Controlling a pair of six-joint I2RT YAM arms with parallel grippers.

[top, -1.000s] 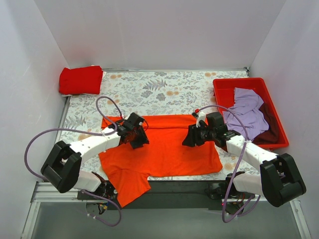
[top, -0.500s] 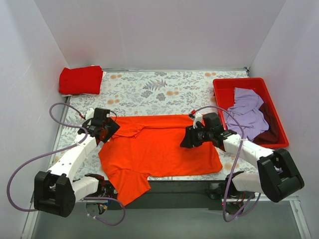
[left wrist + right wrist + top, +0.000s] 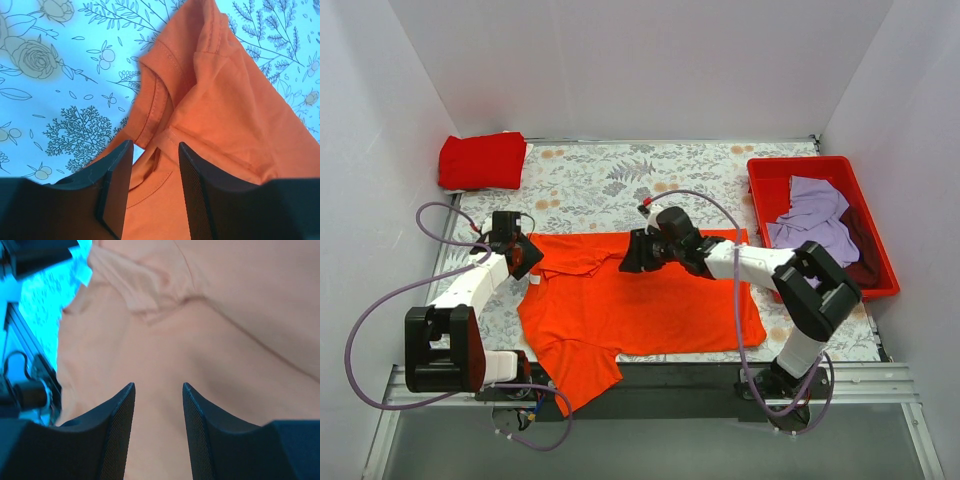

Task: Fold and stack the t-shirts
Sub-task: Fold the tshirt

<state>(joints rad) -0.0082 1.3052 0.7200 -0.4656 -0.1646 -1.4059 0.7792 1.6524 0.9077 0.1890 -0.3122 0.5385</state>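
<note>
The bright orange t-shirt lies spread on the floral table, with one sleeve hanging over the near edge. My left gripper is open at the shirt's far left corner. In the left wrist view its jaws straddle a bunched seam of orange cloth. My right gripper is open low over the shirt's upper middle. It also shows in the right wrist view, with only the cloth below it. The deeper red tee lies folded at the far left. The lavender tee and the dark maroon tee lie in the bin.
The rigid red plastic bin stands at the right edge of the table. White walls enclose the table on three sides. Purple cables loop from both arms. The floral tablecloth shows bare behind the orange shirt.
My left gripper has moved from the shirt's middle out to its far left corner. My right gripper has swung left from the shirt's right side to its upper middle.
</note>
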